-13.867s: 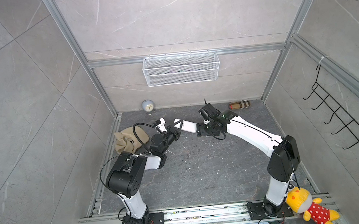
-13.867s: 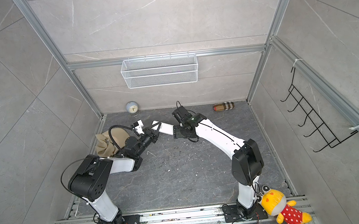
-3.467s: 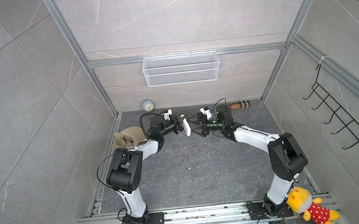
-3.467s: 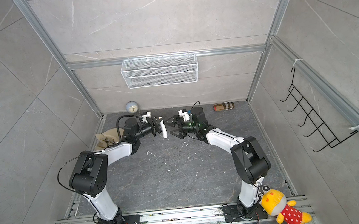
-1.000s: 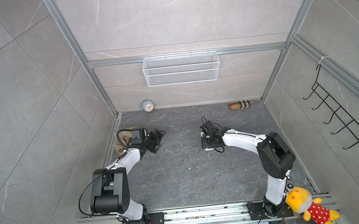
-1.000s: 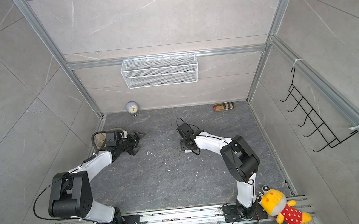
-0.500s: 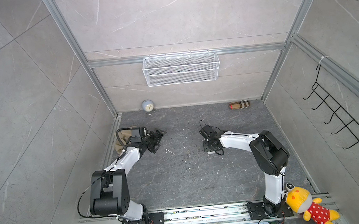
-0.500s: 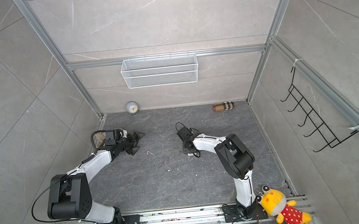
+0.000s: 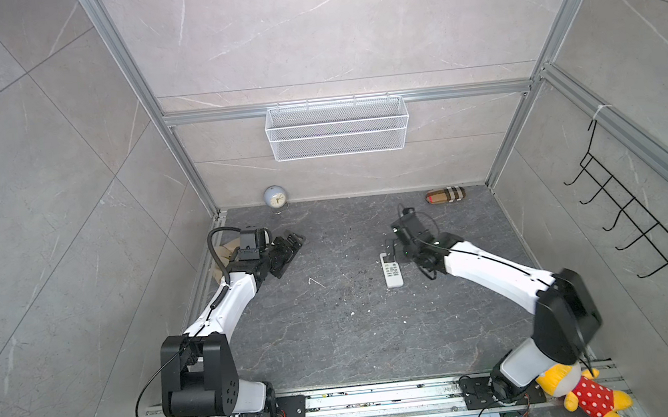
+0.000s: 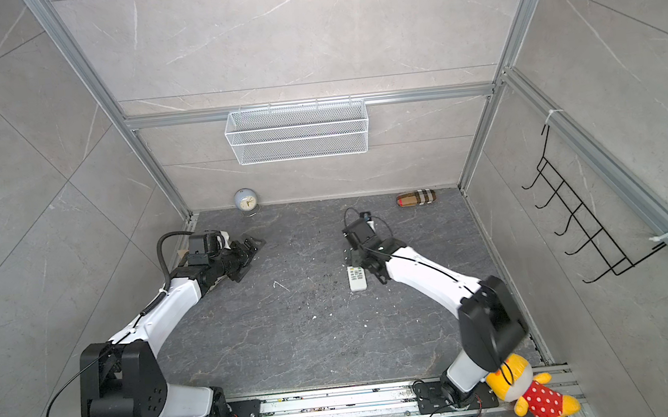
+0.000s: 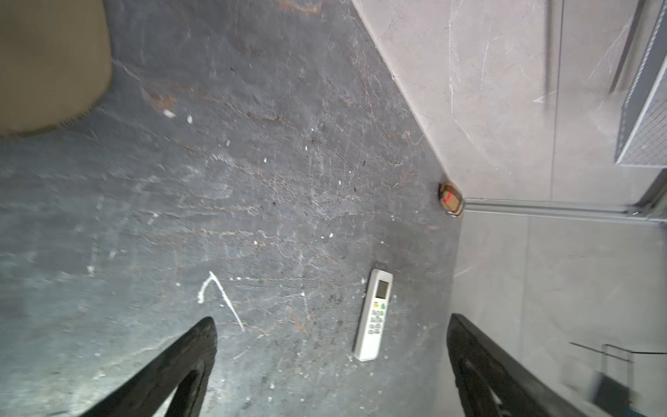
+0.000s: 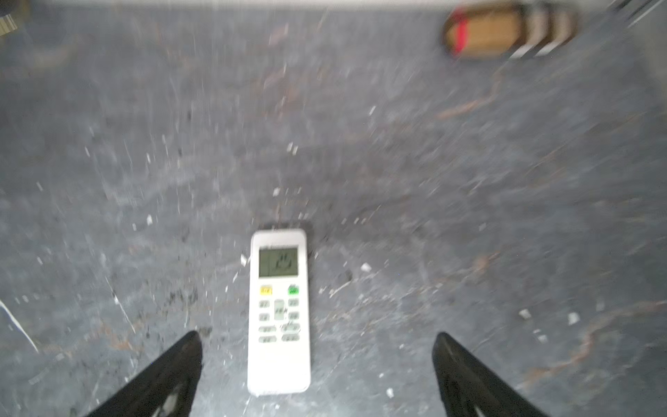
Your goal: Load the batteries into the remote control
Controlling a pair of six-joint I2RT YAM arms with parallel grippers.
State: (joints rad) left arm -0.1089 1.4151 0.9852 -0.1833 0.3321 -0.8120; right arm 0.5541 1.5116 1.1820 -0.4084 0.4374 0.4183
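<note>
Lying screen-up beneath the spread jaws of the right gripper (image 12: 317, 335): remote control (image 12: 278, 314) (screen symbol visible only in right wrist view); left gripper (image 11: 330, 317) jaws spread too, open floor (image 11: 252, 202) ahead.

White remote control (image 12: 279, 312) with yellow and green buttons.

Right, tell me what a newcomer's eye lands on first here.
The white remote control lying face up on the dark floor, with the open right gripper right next to it. Then the yellow plush toy in red polka dots, in the front right corner.
</note>
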